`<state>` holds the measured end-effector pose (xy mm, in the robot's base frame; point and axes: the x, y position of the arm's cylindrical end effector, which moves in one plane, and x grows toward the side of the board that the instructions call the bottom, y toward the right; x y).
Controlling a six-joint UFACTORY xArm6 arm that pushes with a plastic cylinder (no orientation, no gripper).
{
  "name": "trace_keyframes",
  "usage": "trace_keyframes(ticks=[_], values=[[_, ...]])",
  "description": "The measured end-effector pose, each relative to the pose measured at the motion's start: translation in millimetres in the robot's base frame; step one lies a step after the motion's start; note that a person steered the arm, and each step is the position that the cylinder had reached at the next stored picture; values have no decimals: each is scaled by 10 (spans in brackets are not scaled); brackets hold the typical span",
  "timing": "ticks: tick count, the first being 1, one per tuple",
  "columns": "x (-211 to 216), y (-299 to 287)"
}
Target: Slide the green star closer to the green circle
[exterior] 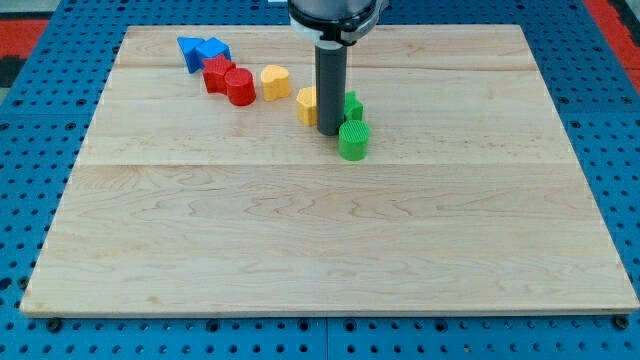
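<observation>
The green circle (353,140) sits on the wooden board just above the view's middle. The green star (353,106) is right behind it toward the view's top, partly hidden by the rod; the two look to be touching or nearly so. My tip (329,132) rests on the board just left of the green circle and lower left of the green star, between them and a yellow block (306,104).
A yellow heart-like block (275,82), a red cylinder (239,87), a red block (217,73) and two blue blocks (203,50) lie in a line toward the view's upper left. The board's edge (330,316) runs along the view's bottom.
</observation>
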<state>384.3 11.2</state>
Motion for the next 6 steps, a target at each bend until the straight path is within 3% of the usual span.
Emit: trace_keyframes(ticks=[2,4,6], values=[[-91,-51],[-550,-287],[-465,57]])
